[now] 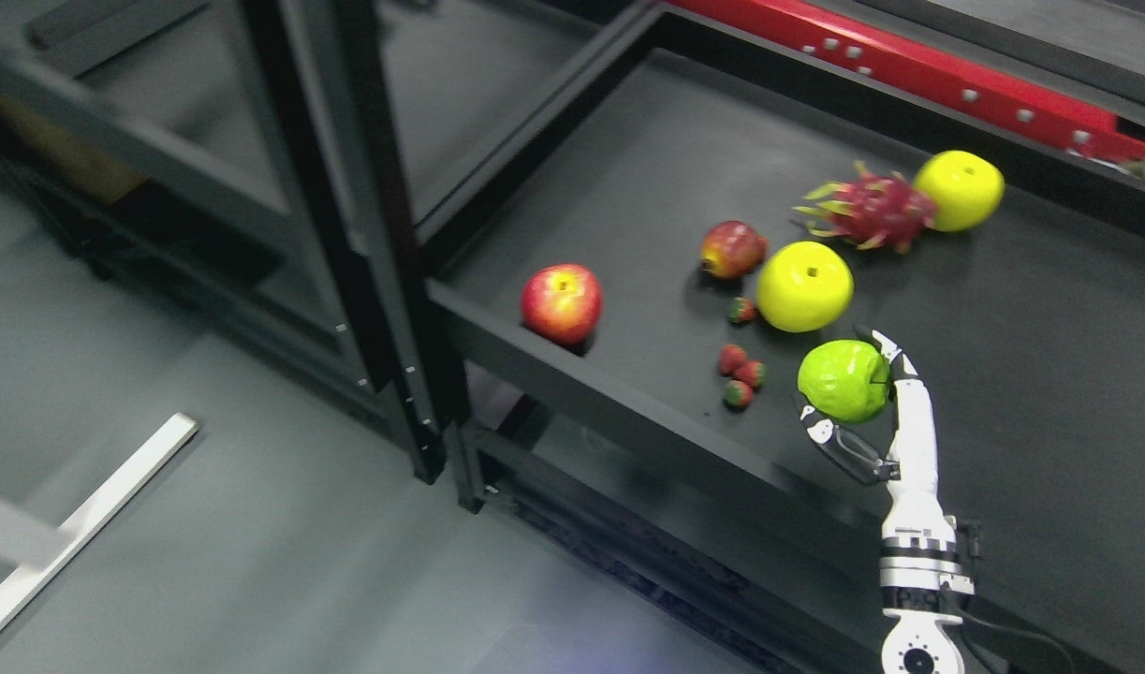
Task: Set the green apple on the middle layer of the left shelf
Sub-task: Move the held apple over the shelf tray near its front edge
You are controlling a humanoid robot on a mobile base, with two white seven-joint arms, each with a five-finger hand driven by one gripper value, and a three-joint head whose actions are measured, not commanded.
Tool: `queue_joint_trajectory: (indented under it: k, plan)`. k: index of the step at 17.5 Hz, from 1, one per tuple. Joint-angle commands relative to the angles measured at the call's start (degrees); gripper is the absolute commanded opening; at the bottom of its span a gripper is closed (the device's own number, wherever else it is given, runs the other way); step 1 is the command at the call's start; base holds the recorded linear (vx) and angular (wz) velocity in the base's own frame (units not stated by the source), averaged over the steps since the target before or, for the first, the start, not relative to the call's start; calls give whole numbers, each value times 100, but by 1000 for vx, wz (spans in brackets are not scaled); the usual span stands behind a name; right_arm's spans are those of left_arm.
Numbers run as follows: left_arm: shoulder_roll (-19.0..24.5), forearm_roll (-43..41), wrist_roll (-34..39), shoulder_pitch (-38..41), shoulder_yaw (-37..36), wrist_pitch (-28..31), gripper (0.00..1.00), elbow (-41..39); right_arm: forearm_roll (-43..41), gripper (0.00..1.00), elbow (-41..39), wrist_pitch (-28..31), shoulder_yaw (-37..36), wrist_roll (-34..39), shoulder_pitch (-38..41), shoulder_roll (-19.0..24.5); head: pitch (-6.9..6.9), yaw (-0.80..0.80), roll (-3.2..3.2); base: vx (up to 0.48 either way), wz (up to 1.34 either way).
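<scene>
The green apple [842,379] is held above the black right-hand shelf deck [1003,393], near its front edge. My right hand [844,386] comes up from the bottom right and is shut on the apple, with the thumb [820,432] under its lower left and a finger [890,354] curled over its right side. The left shelf [333,197] is the black-framed unit at the upper left, and its grey layers [160,103] show blurred. The left arm does not show.
On the same deck lie a red apple [562,303], a small red fruit [731,248], two yellow apples [804,285] [958,190], a dragon fruit [869,211] and several strawberries [741,374]. A red rail [909,65] runs behind. A white bar [76,524] lies on the floor.
</scene>
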Motion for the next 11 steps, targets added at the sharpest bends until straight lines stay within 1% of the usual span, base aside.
queue_joint_trajectory:
  k: [1,5,11]
  plan:
    - [100,0,2,0,0,-2,100,0,-4,0,1,-5,5,7,-3,-100,0,0,0,115,-818]
    - [100,0,2,0,0,-2,100,0,-4,0,1,-5,5,-2,-3,-100,0,0,0,135,-700]
    - [100,0,2,0,0,-2,100,0,5,0,1,4,5,-2,-3,-100,-3,0,0,145,-535]
